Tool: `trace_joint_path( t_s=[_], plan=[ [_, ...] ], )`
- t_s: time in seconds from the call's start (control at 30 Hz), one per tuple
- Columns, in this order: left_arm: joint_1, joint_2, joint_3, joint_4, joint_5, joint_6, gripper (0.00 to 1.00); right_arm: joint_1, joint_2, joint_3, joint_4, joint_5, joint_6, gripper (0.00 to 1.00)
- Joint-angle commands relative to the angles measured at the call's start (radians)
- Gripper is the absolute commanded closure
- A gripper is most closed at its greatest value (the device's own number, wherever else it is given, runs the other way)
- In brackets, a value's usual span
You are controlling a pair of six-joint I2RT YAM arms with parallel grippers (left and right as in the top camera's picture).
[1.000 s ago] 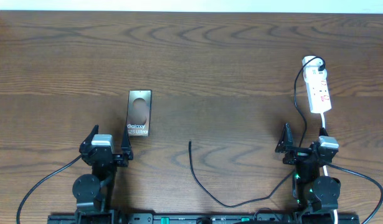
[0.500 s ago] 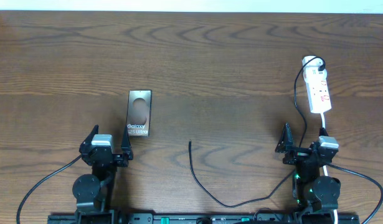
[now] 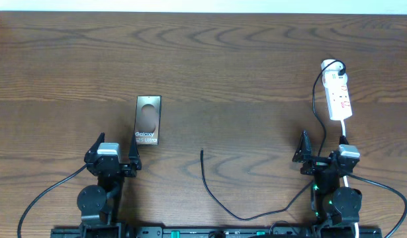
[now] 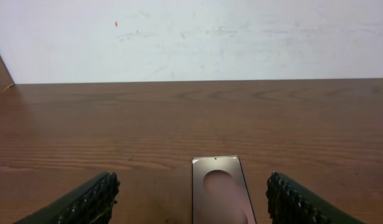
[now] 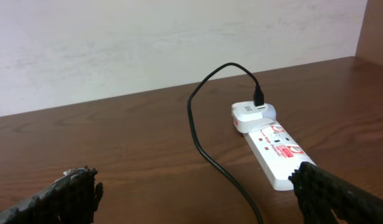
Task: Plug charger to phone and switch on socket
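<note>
The phone [image 3: 148, 119] lies flat left of centre, a dark rectangle with a brownish oval and white lettering; it also shows in the left wrist view [image 4: 220, 190], between the fingers and ahead of them. The charger cable [image 3: 213, 192] is thin and black; its free tip [image 3: 202, 151] rests on the table near the middle. Its other end runs to a white adapter [image 5: 250, 114] at the far end of the white socket strip [image 3: 339, 98], also in the right wrist view [image 5: 278, 152]. My left gripper [image 3: 116, 157] is open and empty. My right gripper [image 3: 320, 156] is open and empty.
The brown wooden table [image 3: 243, 59] reaches back to a white wall [image 4: 191, 37]. The strip's white cord [image 3: 349, 172] runs down past my right arm. Both arm bases stand at the near edge.
</note>
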Motion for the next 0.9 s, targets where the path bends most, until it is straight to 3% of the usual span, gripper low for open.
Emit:
trace_joint_path(
  t_s=[0.0,0.27,0.4,0.67,0.87],
  plan=[
    [-0.002,-0.004,-0.021,-0.022,-0.005,0.009,0.22,-0.006,-0.001,-0.001,-0.003,0.012,-0.015,0.01],
    [-0.002,0.017,0.034,0.012,-0.035,-0.084,0.22,-0.006,-0.001,-0.001,-0.003,0.012,-0.015,0.01],
    [-0.002,0.111,0.114,0.007,-0.035,-0.085,0.22,-0.006,-0.001,-0.001,-0.003,0.012,-0.015,0.01],
    [-0.002,0.475,0.441,-0.048,-0.029,-0.085,0.22,-0.006,-0.001,-0.001,-0.003,0.012,-0.015,0.01],
    [-0.002,0.826,0.826,-0.319,0.022,-0.096,0.22,-0.006,-0.001,-0.001,-0.003,0.012,-0.015,0.01]
  ],
)
